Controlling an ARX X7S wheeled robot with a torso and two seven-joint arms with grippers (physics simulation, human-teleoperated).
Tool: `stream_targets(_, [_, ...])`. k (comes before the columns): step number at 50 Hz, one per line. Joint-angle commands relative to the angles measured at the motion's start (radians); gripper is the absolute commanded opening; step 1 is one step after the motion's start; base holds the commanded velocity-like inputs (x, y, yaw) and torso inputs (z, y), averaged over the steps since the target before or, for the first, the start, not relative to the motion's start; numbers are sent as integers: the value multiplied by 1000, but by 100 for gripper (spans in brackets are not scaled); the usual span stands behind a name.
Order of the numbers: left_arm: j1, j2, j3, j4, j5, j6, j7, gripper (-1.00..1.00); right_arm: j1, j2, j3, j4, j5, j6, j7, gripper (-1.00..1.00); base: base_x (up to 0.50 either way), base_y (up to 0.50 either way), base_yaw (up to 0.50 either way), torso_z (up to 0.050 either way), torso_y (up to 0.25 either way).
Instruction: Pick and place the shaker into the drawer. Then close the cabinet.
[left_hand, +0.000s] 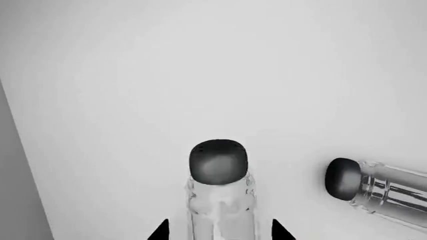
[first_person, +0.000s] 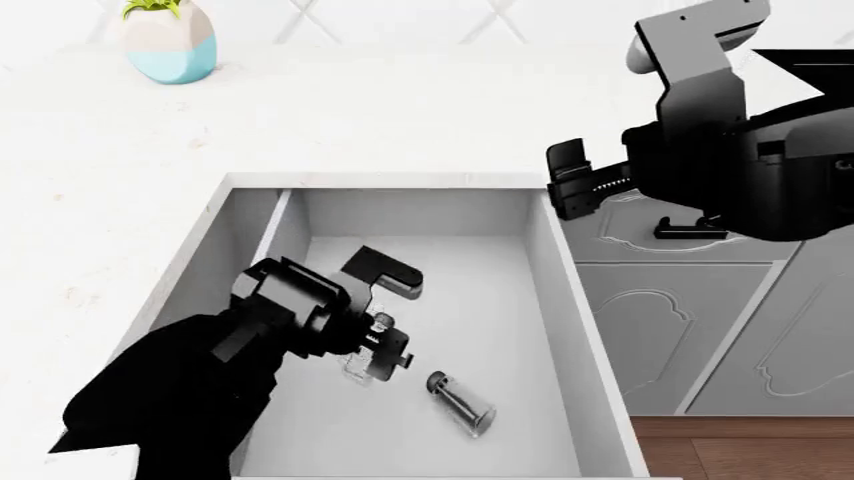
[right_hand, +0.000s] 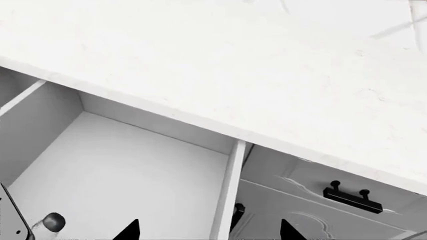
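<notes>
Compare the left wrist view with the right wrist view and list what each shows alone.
Left wrist only: the held shaker between the left gripper fingertips, and a second shaker lying on its side.
Right wrist only: the marble countertop, the neighbouring cabinet front's black handle, the right gripper tips apart.
Both: the drawer floor.

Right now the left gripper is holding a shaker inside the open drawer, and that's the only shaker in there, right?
Not quite. The left gripper does hold a shaker inside the open drawer, but a second shaker lies on the drawer floor beside it, as the head view shows.
</notes>
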Motion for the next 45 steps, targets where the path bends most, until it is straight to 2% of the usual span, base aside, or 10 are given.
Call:
stream_targets(1, [3,1,39,-12,-34,0,-4,100,-15,-4,-11,2,-22,-14,-18,100,0,0,0,0,0])
stream_targets(6, [-23,1,22,-39,-32,39,-49,100,-20,-5,-16,0,-26,-16,-22,100,0,0,0,0,0])
stream_targets(12, [-116,-1,2,-31,-32,80,-86,100,-23,-7,-14,-3,-22,-21,-17,100,0,0,0,0,0])
stream_targets(13, [-137,-33,-13,38,-46,73,-124,100,-24,-7,-14,-4,-22,-23,-16,100,0,0,0,0,0])
stream_targets(15, [-167,-145,-59,282,-102,20,-262,100,-26,-7,-13,-6,-21,-25,-15,100,0,0,0,0,5])
stream_targets(17, [-190,-210,-91,418,-137,-10,-352,100,-27,-6,-11,-6,-18,-28,-12,100,0,0,0,0,0])
stream_targets(25, [-250,-358,-173,716,-213,-51,-533,100,-22,-1,-1,-23,-2,-33,14,100,0,0,0,0,0])
stream_targets(33, [-326,-450,-229,911,-249,-72,-637,100,-12,-2,15,-28,3,-52,34,100,0,0,0,0,0])
stream_targets(45, [-392,-482,-256,969,-275,-108,-664,100,-2,-15,17,-13,-36,-86,21,100,0,0,0,0,0])
